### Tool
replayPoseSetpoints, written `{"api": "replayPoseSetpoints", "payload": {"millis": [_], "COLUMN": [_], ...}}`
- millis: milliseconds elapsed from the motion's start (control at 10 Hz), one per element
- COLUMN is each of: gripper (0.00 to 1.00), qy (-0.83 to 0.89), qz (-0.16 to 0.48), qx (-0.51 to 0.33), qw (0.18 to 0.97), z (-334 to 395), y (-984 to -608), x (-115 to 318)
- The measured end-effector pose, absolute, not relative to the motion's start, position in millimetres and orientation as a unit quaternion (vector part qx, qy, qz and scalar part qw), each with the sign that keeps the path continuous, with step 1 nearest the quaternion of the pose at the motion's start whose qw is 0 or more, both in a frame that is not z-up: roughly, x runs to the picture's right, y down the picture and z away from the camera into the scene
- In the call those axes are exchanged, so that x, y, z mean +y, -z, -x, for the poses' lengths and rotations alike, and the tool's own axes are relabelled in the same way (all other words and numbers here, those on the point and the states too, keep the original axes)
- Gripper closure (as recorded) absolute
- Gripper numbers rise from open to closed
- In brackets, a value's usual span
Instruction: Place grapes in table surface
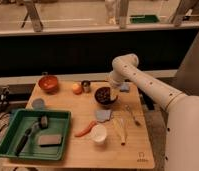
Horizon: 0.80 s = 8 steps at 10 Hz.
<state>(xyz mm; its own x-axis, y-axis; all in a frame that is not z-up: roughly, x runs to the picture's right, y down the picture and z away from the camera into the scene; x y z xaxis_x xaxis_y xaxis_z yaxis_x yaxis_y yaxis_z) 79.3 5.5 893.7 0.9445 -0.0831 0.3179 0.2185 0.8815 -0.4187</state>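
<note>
Gripper [111,89] of mine hangs right over the grapes [105,95], at or just above the top of the cluster; whether it grasps them or is released I cannot tell. The grapes lie under it in a dark bowl. Near it stand a small metal cup [86,86] and an orange fruit [76,88]; a green tray [13,131] lies well apart.
</note>
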Motion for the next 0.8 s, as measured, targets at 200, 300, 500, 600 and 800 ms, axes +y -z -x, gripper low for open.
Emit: {"api": "replayPoseSetpoints", "payload": {"millis": [200,300,500,600,800], "gripper": [0.32,0.32,0.32,0.32,0.32], "qy": [0.084,0.087,0.092,0.099,0.113], "qz": [0.233,0.235,0.238,0.243,0.247], "qx": [-0.148,-0.148,-0.148,-0.15,-0.149], "qw": [0.957,0.957,0.955,0.953,0.951], "z": [-79,-80,-80,-80,-79], "y": [-900,-903,-906,-909,-912], "x": [9,10,13,16,20]}}
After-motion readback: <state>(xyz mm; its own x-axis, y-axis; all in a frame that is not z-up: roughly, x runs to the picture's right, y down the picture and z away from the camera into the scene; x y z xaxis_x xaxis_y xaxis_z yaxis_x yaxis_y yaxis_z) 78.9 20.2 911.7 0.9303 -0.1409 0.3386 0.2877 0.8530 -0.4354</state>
